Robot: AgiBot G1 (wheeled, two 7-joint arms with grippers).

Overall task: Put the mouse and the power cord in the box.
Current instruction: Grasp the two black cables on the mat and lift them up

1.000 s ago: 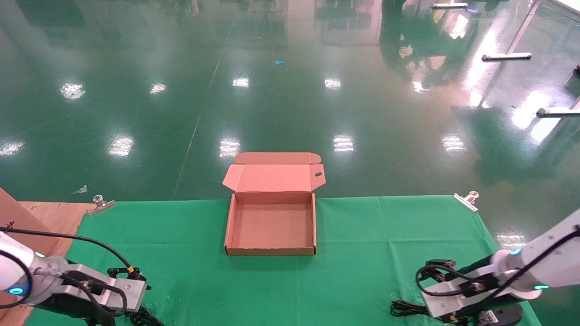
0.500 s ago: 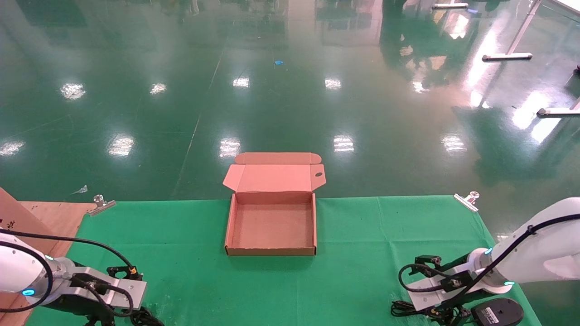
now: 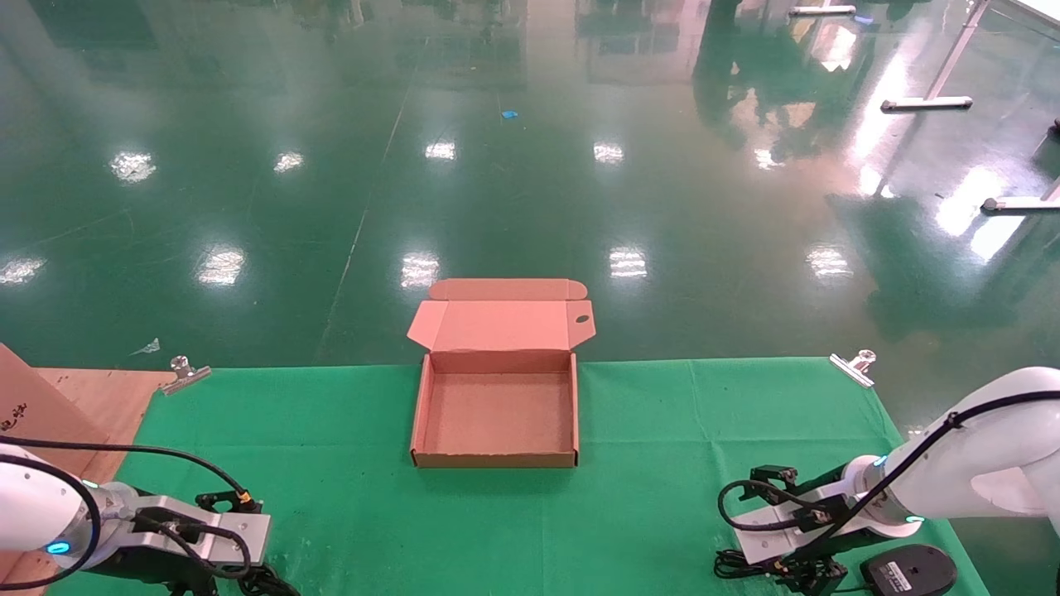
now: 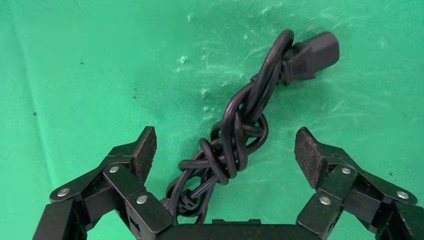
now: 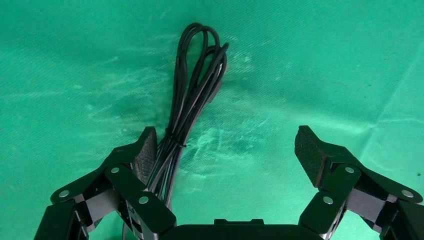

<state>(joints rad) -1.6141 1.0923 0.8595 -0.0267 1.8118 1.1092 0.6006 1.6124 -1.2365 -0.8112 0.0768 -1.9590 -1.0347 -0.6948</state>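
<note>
The box [image 3: 495, 414] lies open and empty at the table's far middle, lid folded back. The power cord [image 4: 240, 135] is a knotted black bundle on the green cloth at the near left; in the head view only a bit of it [image 3: 267, 581] shows. My left gripper [image 4: 225, 150] hovers open over it, one pad on each side, not touching. The mouse [image 3: 908, 571] lies upside down at the near right, white label up. My right gripper [image 5: 225, 150] is open above its thin cable bundle [image 5: 192, 100], which runs beside one finger [image 5: 146, 152]. The mouse is outside the right wrist view.
A larger cardboard carton [image 3: 29, 397] and a wooden board [image 3: 99, 393] stand at the far left. Metal clips [image 3: 184, 374] [image 3: 853, 366] pin the green cloth [image 3: 662, 463] at the far corners. Beyond the table's far edge is shiny green floor.
My right gripper has shifted left off the mouse, now uncovered, and hangs over the cable bundle. The left arm has drawn slightly back toward the near edge.
</note>
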